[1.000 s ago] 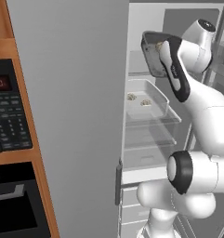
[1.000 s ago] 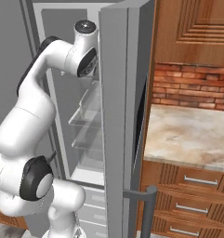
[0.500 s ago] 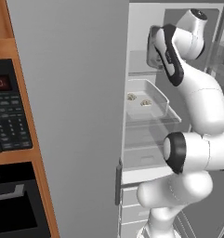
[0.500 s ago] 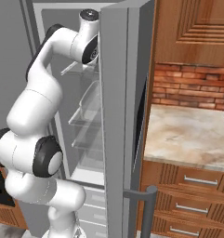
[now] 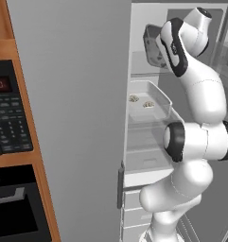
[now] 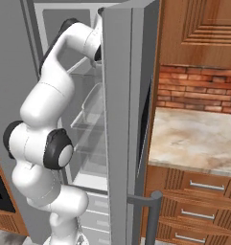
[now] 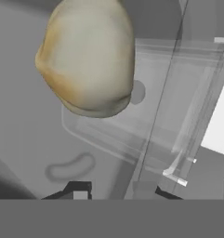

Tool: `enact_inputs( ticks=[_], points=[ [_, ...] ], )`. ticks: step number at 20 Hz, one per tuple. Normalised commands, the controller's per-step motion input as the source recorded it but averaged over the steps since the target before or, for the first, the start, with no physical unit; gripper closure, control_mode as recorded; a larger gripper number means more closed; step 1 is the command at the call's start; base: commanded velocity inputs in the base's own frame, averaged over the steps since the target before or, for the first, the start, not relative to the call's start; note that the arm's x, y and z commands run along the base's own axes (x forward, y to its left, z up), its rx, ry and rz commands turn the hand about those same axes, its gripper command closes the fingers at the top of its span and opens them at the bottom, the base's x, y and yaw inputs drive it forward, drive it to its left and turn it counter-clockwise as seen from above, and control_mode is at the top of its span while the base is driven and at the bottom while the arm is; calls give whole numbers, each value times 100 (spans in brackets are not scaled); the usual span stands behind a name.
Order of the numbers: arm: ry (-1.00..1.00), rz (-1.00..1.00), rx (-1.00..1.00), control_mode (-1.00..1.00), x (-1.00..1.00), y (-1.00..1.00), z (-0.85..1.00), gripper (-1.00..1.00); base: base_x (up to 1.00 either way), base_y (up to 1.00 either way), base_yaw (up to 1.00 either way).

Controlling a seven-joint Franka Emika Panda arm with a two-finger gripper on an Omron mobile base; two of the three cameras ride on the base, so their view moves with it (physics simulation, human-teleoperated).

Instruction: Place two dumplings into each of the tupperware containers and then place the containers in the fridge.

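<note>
Gripper [image 7: 118,191] was up in the top of the open fridge [image 5: 77,118], arm reaching high into the upper compartment.

- Grip state: can't tell. In the hand view only the two dark fingertips [image 7: 78,189] poked in at the bottom edge, a narrow gap between them – whether they pinched anything wasn't visible.
- Dark grey tray [image 5: 152,45] sat right at the hand, tilted steeply, above the upper shelf line and near the fridge's back wall. Held or leaning – not clear from either base view; the forearm covered the contact point.
- One dumpling [image 7: 88,58] showed huge in the hand view, upper left, very close to the camera, ahead of the fingertips and not between them. It lay on the grey tray floor near a rounded corner of that tray. A second one in that tray couldn't be made out.
- White tray [image 5: 155,92] rested level on a middle shelf, well below the hand. Two dumplings [image 5: 134,98] lay in it side by side, toward its left edge in the left base view, apart from each other.
- Right base view: the fridge door stood open in front of the hand, next to the marble counter [image 6: 193,139].
</note>
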Motion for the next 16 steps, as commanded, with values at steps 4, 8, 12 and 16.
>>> enact_inputs(
  ticks=[4,8,12,16],
  points=[
    [-7,0,0,-100,0,2,-17,100,0,0,0],
    [0,0,0,100,0,0,0,100,0,0,0],
    [0,0,0,100,0,0,0,100,0,0,0],
    [0,0,0,100,0,0,0,100,0,0,0]
  ],
)
